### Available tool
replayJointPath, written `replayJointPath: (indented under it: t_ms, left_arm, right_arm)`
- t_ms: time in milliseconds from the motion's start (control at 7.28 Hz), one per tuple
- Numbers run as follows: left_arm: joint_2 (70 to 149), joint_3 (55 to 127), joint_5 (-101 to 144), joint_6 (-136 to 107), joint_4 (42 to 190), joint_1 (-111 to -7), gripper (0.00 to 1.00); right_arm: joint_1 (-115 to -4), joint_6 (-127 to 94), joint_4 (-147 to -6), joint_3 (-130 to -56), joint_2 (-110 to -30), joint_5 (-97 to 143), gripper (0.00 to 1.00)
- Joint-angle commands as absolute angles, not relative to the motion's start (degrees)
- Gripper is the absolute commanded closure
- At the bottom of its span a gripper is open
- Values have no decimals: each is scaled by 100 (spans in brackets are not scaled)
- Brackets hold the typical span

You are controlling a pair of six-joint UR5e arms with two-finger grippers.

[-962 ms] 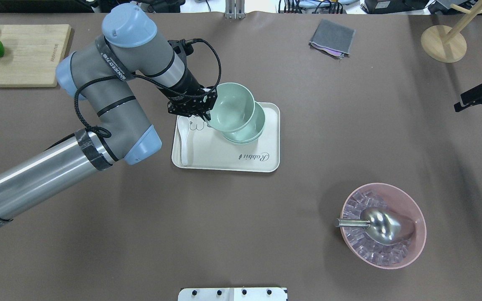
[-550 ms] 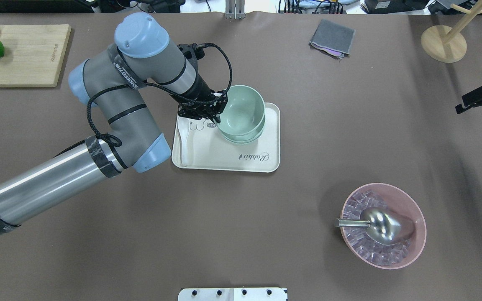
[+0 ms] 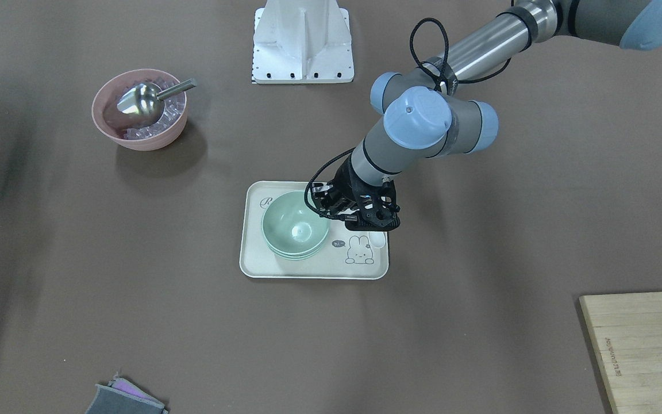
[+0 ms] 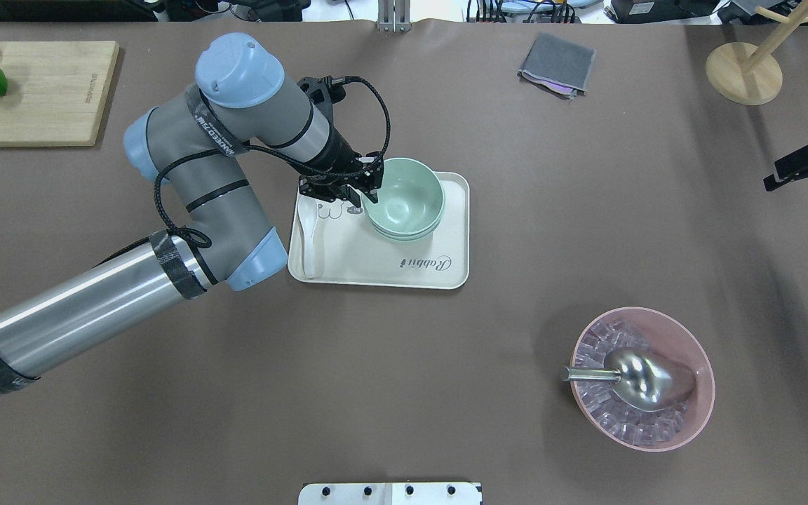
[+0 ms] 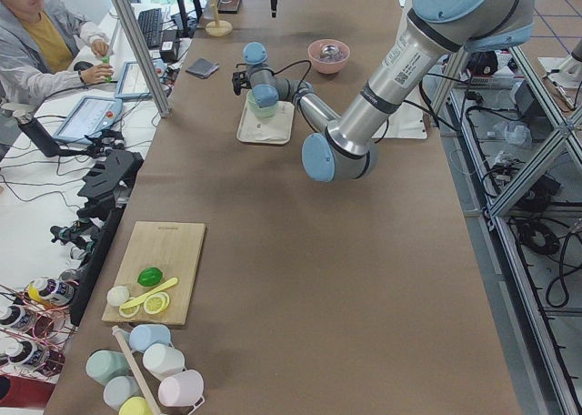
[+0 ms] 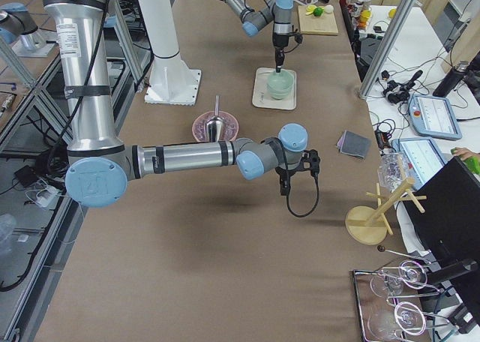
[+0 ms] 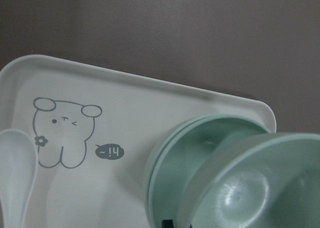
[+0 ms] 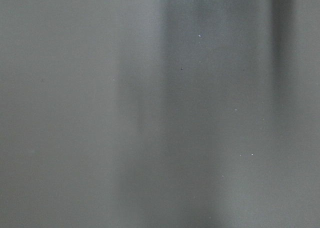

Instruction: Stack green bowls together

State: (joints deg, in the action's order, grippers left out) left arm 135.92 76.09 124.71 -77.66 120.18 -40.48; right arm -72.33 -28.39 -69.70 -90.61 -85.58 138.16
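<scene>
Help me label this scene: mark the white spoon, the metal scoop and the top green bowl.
white spoon (image 4: 308,244), overhead view, middle of its handle.
metal scoop (image 4: 646,380), overhead view, its shiny pan.
top green bowl (image 4: 407,198), overhead view, inside floor.

Lower green bowls (image 7: 190,143) mostly under top bowl (image 7: 260,188).

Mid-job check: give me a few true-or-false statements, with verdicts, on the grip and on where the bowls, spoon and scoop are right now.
1. The left gripper pinches the top green bowl at its rim. True.
2. The green bowls stand on the wooden board. False: they stand on the tray.
3. A metal scoop lies in the pink bowl. True.
4. The white spoon lies inside the green bowls. False: it lies on the tray beside them.
</scene>
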Motion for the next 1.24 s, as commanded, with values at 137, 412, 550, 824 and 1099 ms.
replayJointPath:
  t_ms: [137, 412, 550, 824, 1099]
  left_arm:
    - [13448, 7820, 12479, -7717, 11754, -4261, 1]
    - [12321, 8914, 13372, -6810, 11078, -5163, 1]
    - [11470, 9660, 13490, -5419, 10744, -5620, 1]
    - [9736, 10134, 13430, -2755, 10705, -6429, 1]
    - [8556, 10108, 13263, -405, 10714, -7255, 1]
  right_arm:
    - [-7233, -2839, -6978, -9044, -8508, 13808, 0]
    - [-7233, -2804, -6987, -9035, -8508, 13816, 0]
    - [-7260, -2708, -6996, -9026, -8499, 13816, 0]
    - [-7513, -2182, -7040, -8887, -8543, 13834, 0]
    - [-7628, -1795, -6996, -8702, -8648, 13834, 0]
